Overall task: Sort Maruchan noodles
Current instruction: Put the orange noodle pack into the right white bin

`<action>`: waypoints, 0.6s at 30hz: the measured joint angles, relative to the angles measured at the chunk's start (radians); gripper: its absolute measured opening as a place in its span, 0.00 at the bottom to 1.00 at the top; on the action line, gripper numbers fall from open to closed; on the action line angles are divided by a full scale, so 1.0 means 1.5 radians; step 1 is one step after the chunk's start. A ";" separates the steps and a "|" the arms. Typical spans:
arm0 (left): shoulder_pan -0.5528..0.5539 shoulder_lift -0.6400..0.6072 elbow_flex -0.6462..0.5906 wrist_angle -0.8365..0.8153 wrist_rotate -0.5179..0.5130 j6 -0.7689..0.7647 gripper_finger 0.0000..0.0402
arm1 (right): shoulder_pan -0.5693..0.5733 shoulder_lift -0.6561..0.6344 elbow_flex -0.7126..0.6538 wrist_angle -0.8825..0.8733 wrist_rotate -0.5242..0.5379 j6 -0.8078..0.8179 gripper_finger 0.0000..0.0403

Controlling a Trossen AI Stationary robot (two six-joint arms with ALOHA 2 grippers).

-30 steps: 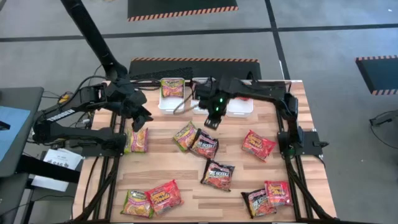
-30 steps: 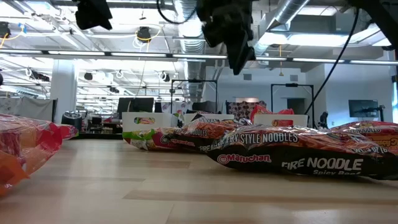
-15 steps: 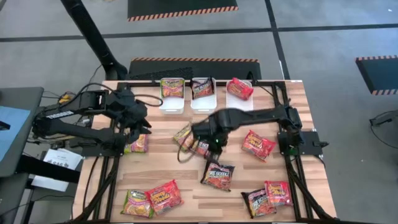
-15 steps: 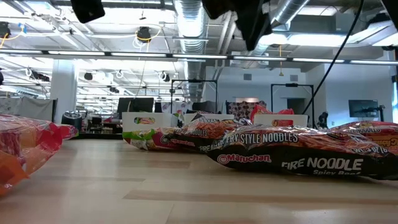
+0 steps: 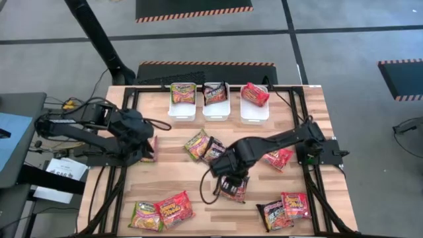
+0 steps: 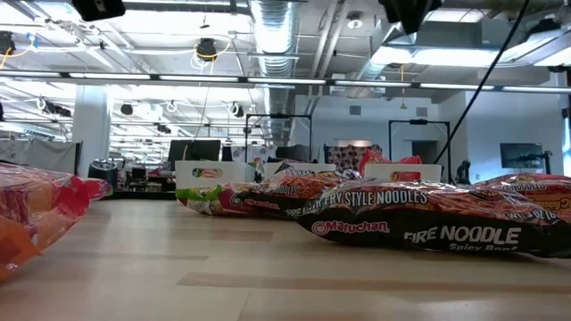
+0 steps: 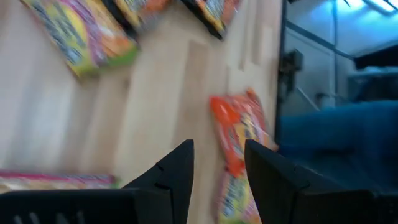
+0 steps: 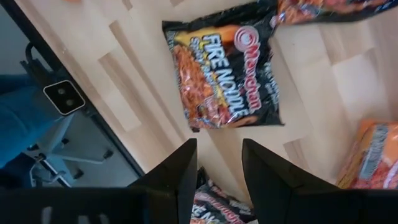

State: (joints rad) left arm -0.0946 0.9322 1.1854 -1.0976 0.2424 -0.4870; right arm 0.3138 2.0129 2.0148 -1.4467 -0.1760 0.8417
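Note:
Maruchan packets lie flat across the wooden table. My right gripper (image 5: 231,173) (image 8: 219,163) is open and hovers above a black Fire Noodle packet (image 5: 232,189) (image 8: 227,68) in the middle, touching nothing. My left gripper (image 5: 140,144) (image 7: 219,168) is open and hangs over a green-yellow packet (image 5: 151,149) near the table's left edge, partly hiding it. The low view shows both arms only at the top, high above the table. Other packets are green-yellow (image 5: 196,143), black (image 5: 213,151) and red (image 5: 276,157).
Three white bins stand along the far edge, one packet in each: green-yellow (image 5: 183,94), black (image 5: 215,92), red (image 5: 255,94). Near the near edge lie a green-yellow (image 5: 145,216) and red (image 5: 175,206) pair, and a black (image 5: 273,215) and red (image 5: 295,203) pair.
My right gripper has swung from beside the bins at the far edge toward the near edge, ending above the black packet in the middle. My left gripper has shifted a little toward the near edge and now covers part of the green-yellow packet at the left.

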 joint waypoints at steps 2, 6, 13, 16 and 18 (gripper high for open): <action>-0.009 0.003 0.000 -0.005 0.041 -0.007 0.32 | 0.011 0.000 0.000 0.001 0.016 0.016 0.38; -0.024 0.014 0.000 -0.009 0.111 -0.011 0.35 | 0.027 0.000 0.000 0.003 0.045 0.044 0.38; -0.063 0.068 0.000 -0.015 0.123 -0.028 0.48 | 0.042 0.000 0.000 0.019 0.062 0.072 0.38; -0.079 0.104 0.000 -0.014 0.117 -0.023 0.53 | 0.050 0.000 0.000 0.020 0.074 0.074 0.38; -0.091 0.129 0.000 -0.014 0.102 -0.011 0.54 | 0.055 0.000 0.000 0.020 0.081 0.074 0.38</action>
State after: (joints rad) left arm -0.2317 1.1249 1.1854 -1.1182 0.3958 -0.5039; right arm 0.3956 2.0132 2.0148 -1.4175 -0.0547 0.9531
